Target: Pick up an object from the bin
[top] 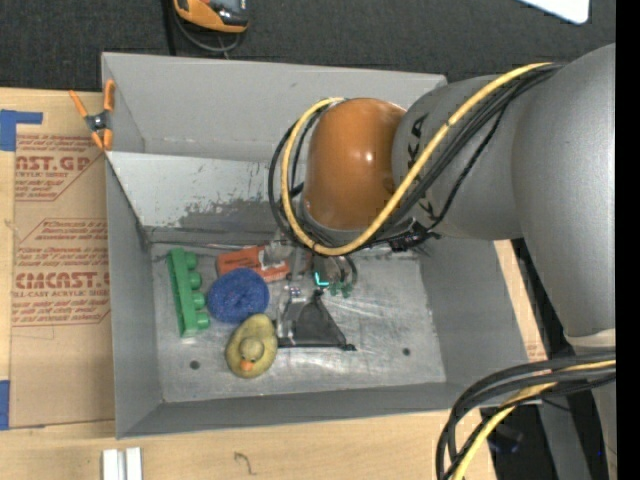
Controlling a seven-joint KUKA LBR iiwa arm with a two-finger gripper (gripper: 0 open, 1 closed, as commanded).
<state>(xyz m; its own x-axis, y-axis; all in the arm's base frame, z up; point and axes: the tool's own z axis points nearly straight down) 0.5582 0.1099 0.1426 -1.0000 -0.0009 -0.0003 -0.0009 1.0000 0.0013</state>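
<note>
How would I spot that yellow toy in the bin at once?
Start at the grey bin's left half. Below the blue fuzzy ball, beside the long green block, lies a duck-shaped toy. It alone is yellow and lies nearest the bin's near wall.

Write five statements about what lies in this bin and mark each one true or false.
1. A green ridged block lies near the bin's left wall. True.
2. The yellow rubber duck sits on top of the green block. False: it lies on the bin floor, beside the block.
3. A blue round thing lies between the green block and the gripper. True.
4. The orange piece lies nearer the camera than the duck. False: it lies behind the blue thing, toward the back wall.
5. The gripper is down inside the bin. True.
</note>
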